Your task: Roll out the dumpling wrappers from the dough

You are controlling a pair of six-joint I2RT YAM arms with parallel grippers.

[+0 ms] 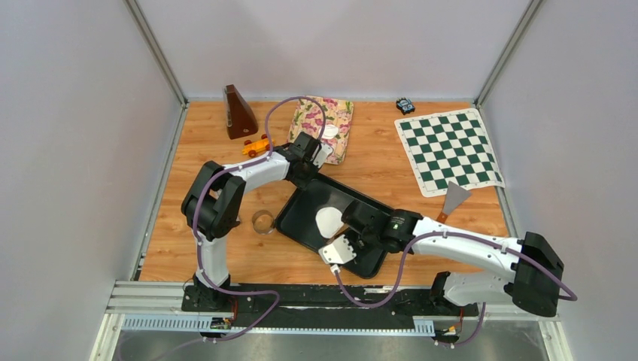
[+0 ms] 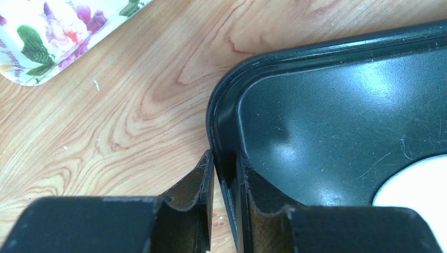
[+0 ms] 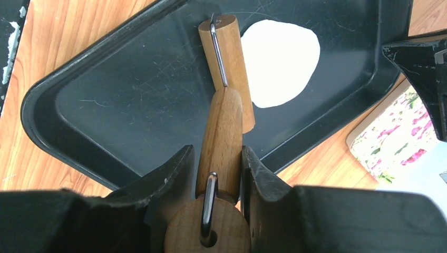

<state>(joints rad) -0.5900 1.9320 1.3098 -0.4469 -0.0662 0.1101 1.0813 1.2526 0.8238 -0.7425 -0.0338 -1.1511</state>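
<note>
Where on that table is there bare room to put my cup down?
Bare wood lies between the floral rectangular tray and the green-and-white chessboard mat, and along the side wall in front of the brown pyramid metronome. Around the black rectangular tray it is crowded: left fingers pinch its rim, right fingers hold a wooden roller.

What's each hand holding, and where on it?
Left hand pinches the black rectangular tray by its rim, near a corner. Right hand grips the wooden dough roller by its handle.

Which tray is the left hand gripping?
The black rectangular tray, its rim pinched by the left hand; the floral-patterned tray lies free.
</note>
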